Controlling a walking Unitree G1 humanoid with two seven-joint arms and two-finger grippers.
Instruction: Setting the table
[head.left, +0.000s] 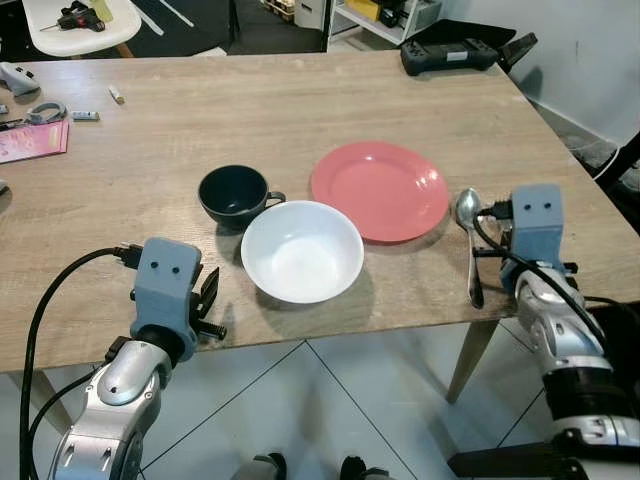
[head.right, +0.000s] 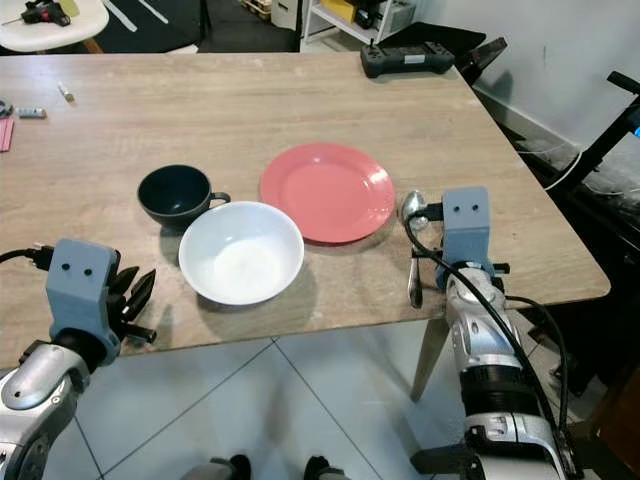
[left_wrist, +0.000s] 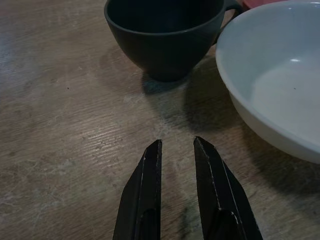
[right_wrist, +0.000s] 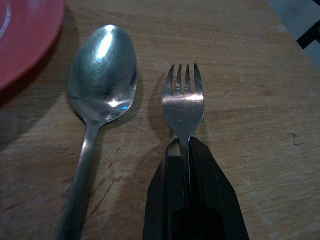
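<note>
Wooden table (head.left: 300, 110): black controller (head.left: 450, 52) at far right edge, pink paper (head.left: 35, 140) and small tools far left. Dark cup (head.left: 232, 194), white bowl (head.left: 302, 250), red plate (head.left: 379, 189) clustered mid-table; bowl touching cup handle, overlapping plate rim. Spoon (right_wrist: 100, 85) just right of plate. Fork (right_wrist: 183, 102) beside spoon, metal, tines pointing away. Right gripper (right_wrist: 187, 150) clamped on fork handle near table's right edge. Left gripper (left_wrist: 177, 150) slightly parted, empty, low over table before cup.

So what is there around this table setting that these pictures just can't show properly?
- Fork: the handle is hidden between the right gripper fingers in the right wrist view; in the eye views the wrist housing covers it.
- Spoon: the handle end is cut off by the right wrist picture's edge.
- Pink paper: cut off by the left eye view's edge, print too small to read.
</note>
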